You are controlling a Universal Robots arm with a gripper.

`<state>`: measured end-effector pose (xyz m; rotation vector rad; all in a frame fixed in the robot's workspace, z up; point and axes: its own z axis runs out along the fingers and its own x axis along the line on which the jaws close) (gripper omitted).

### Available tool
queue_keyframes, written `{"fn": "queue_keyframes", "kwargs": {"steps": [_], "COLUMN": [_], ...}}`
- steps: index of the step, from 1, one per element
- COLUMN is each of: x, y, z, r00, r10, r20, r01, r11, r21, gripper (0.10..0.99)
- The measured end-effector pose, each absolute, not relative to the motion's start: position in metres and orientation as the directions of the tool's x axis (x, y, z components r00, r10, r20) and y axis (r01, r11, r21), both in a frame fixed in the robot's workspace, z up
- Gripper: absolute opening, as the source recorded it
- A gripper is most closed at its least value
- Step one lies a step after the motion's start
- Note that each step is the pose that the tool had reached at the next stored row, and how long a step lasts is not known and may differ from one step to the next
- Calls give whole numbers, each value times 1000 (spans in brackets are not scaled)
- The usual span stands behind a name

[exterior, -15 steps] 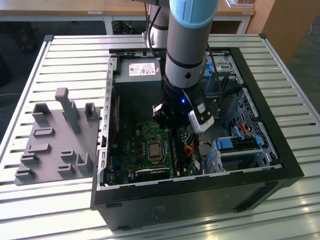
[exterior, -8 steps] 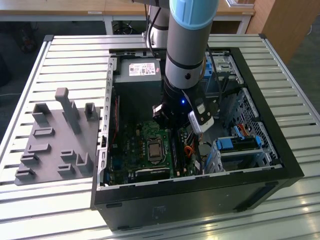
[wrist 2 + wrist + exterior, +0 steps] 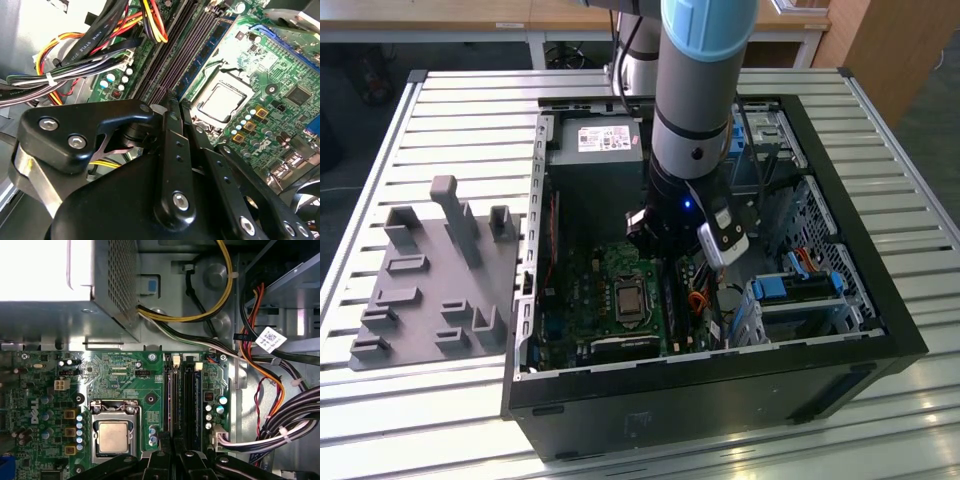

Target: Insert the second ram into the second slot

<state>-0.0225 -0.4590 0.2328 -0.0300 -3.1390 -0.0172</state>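
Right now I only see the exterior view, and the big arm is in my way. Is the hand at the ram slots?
Observer: Yes. In the first wrist view the slots run straight up to the hand, right beside the CPU.
Operator: Could it bump anything?
Observer: Maybe. In the second wrist view a bundle of cables lies along the slots' other side, away from the CPU.
Operator: Do the slots have clips?
Observer: Yes, white clips stand at the end away from the hand.
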Motion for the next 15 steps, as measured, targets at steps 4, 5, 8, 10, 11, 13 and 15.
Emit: {"fn": "queue_keyframes", "kwargs": {"steps": [4,5,8,10,11,13,15], "x": [-21,-21,-20,-20,-20,-19,-19], "y": [-459,-459,-459,-459,-459,-459,-459], "z": [232,232,231,231,231,230,230], "r00": [-1000,-1000,-1000,-1000,-1000,-1000,-1000], "r10": [19,19,19,19,19,19,19], "r20": [4,4,4,5,5,5,5], "r01": [19,19,19,19,19,19,19], "r11": [1000,1000,1000,1000,1000,1000,1000], "r21": [11,11,11,11,11,11,11], "gripper": [137,137,137,137,137,137,137]}}
